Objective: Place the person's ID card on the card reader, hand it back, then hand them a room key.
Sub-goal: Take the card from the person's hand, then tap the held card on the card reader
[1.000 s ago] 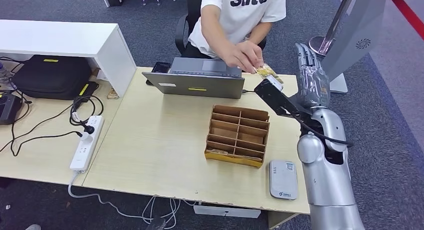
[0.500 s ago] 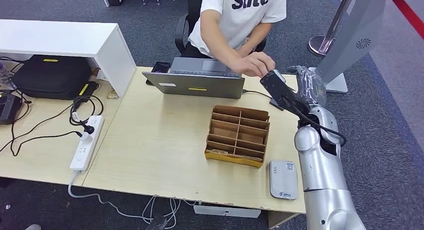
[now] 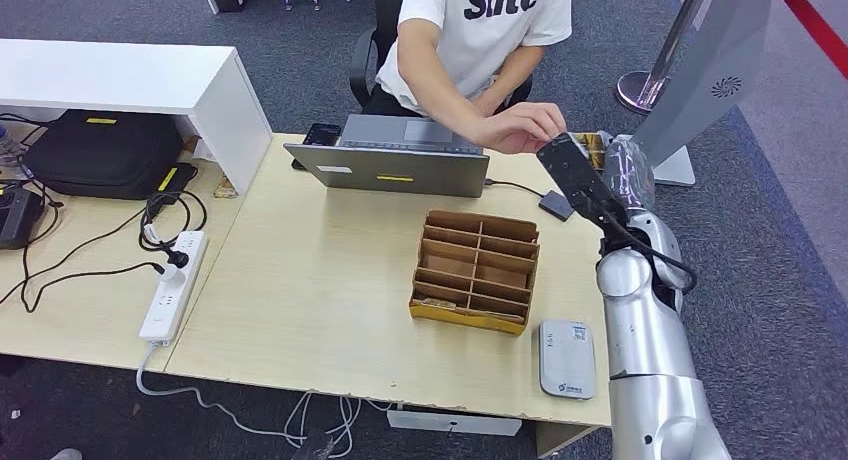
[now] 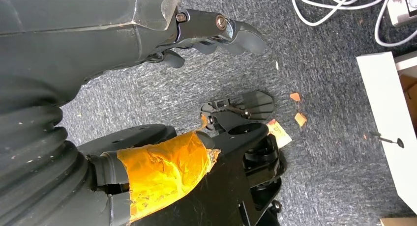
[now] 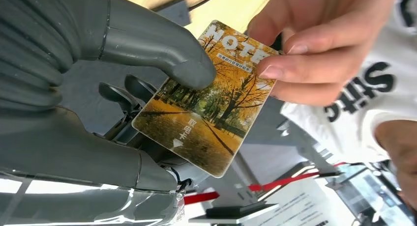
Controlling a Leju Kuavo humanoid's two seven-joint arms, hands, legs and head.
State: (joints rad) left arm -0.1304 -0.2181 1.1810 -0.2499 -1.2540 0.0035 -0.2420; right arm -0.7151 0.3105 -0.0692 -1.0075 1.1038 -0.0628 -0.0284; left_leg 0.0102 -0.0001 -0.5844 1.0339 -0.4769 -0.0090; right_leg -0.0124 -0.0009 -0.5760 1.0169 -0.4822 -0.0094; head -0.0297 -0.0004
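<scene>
The person's ID card [image 5: 206, 98], printed with yellow autumn trees and the word HOTEL, lies in my right hand [image 5: 74, 137], with the thumb pressing it against the fingers. A person's hand [image 5: 314, 54] pinches the card's far corner at the same time. In the head view my right hand [image 3: 625, 170] is raised past the desk's far right corner, meeting the person's hand [image 3: 520, 128]. The grey card reader [image 3: 567, 358] lies at the desk's front right. My left hand [image 4: 147, 34] hangs over the carpet, fingers apart, holding nothing.
A cardboard divider box [image 3: 476, 270] sits mid-desk beside the reader. A grey laptop [image 3: 395, 160] stands at the far edge before the seated person. A power strip [image 3: 172, 285], cables and a black bag [image 3: 105, 150] lie on the left. A kiosk stand [image 3: 700, 70] rises at the right.
My right hand has tipped down from upright and closed on the card. The person's hand already held the card and still pinches it.
</scene>
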